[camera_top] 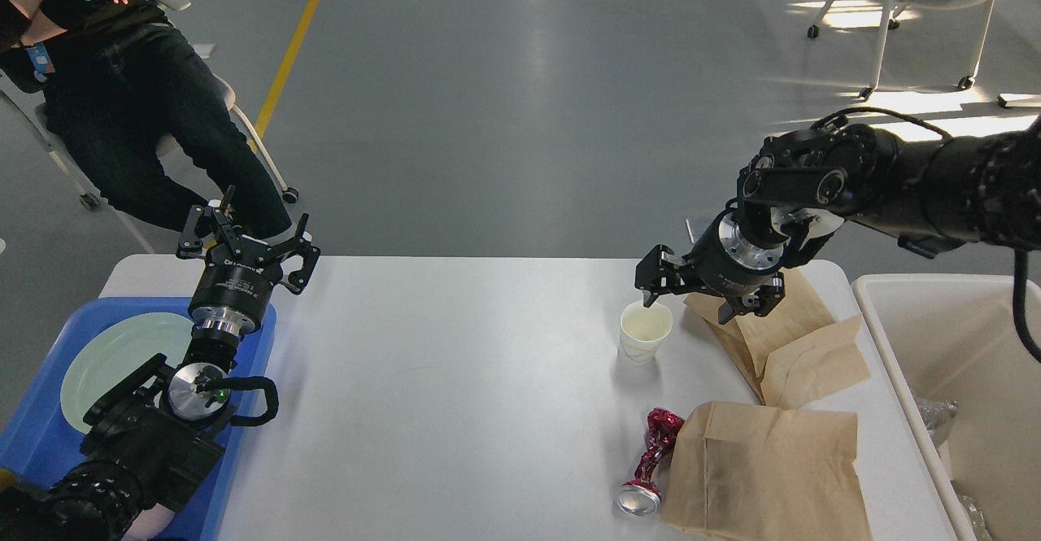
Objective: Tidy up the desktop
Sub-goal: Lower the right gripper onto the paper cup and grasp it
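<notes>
Right gripper (687, 289), jaws apart, hangs above the paper cup (645, 331); left gripper (248, 240) jaws apart.

On the white worktop (455, 394) stand a paper cup (645, 331), two brown bags and a crushed red can (651, 464); the right gripper (695, 293) (jaws spread) hovers beside the cup

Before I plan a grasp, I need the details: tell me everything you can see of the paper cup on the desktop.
The paper cup is small, white and slightly tapered, with a rolled rim and a faint print on its side. It stands upright, mouth open, on the desktop, apart from the brown paper bags to its right and the crushed red can nearer the robot. Whether it holds liquid cannot be told. The open right gripper hangs above it; contact is unclear.
</notes>
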Robot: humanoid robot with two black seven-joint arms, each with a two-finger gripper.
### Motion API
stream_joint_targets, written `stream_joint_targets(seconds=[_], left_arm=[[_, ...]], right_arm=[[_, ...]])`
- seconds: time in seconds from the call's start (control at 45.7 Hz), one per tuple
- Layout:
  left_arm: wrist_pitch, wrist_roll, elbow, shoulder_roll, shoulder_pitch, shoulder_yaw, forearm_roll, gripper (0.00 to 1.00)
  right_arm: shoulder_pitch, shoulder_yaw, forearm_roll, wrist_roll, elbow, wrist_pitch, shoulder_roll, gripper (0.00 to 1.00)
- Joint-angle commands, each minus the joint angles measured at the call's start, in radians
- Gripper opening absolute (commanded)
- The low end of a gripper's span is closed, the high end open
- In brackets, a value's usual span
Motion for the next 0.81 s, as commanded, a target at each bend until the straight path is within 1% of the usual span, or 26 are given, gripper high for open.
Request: stream_joint_targets(seconds=[0.0, 0.197, 0.438, 0.591, 0.788], left_arm=[[0.000, 0.000, 0.000, 0.000, 0.000, 0.000, 0.000, 0.96], [0.000, 0.000, 0.000, 0.000, 0.000, 0.000, 0.000, 0.96], [0.000, 0.000, 0.000, 0.000, 0.000, 0.000, 0.000, 0.96], [0.000, 0.000, 0.000, 0.000, 0.000, 0.000, 0.000, 0.96], [0.000, 0.000, -0.001, 0.000, 0.000, 0.000, 0.000, 0.96]], right_arm=[[-0.058, 0.010, 0.000, 0.000, -0.060, -0.038, 0.001, 1.00], [-0.164, 0.040, 0.001, 0.000, -0.134, -0.107, 0.012, 1.00], [-0.241, 0.051, 0.000, 0.000, -0.158, -0.200, 0.024, 1.00], [-0.293, 0.054, 0.000, 0.000, -0.221, -0.226, 0.061, 1.00], [-0.327, 0.074, 0.000, 0.001, -0.226, -0.252, 0.076, 0.99]])
